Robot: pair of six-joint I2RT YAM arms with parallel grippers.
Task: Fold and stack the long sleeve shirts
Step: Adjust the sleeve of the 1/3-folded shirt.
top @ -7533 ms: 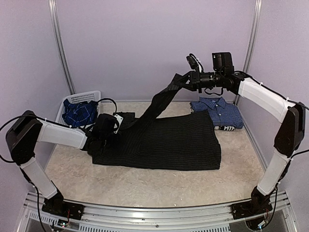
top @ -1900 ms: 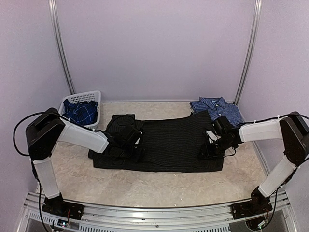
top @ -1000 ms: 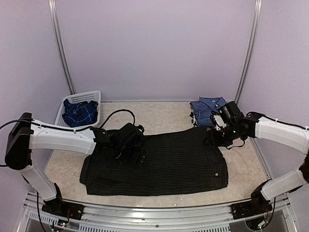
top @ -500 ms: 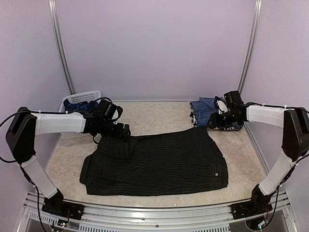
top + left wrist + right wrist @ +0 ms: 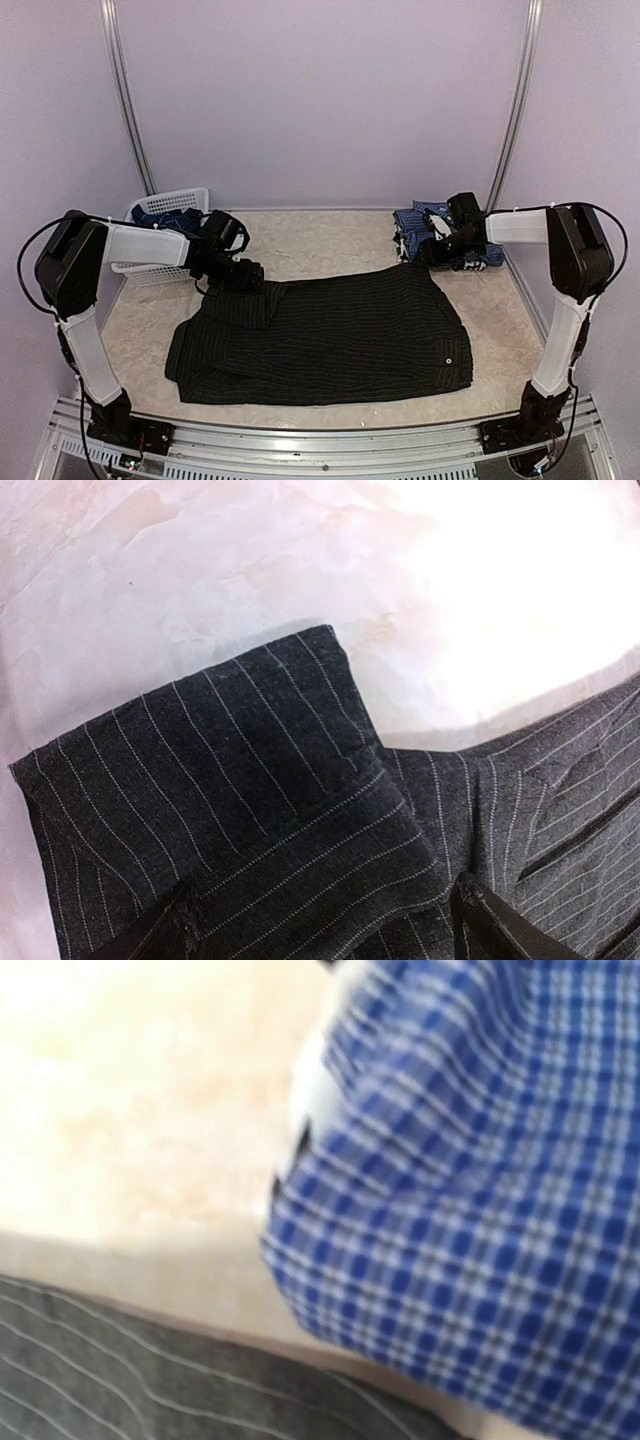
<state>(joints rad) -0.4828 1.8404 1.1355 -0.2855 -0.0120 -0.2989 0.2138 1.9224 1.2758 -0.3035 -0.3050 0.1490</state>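
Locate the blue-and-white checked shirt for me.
Top view: the blue-and-white checked shirt lies folded at the far right corner of the table, just beyond the black pinstriped shirt.

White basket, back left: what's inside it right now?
A bunched dark blue plaid shirt shows above the basket rim. The left arm crosses in front and hides the basket's middle, so anything under the shirt cannot be seen.

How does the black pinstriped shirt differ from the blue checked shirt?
The black pinstriped shirt lies spread wide across the middle of the table; the blue checked shirt sits as a compact folded bundle at the far right. Black has thin pale stripes; blue has white checks. Both rest on the table.
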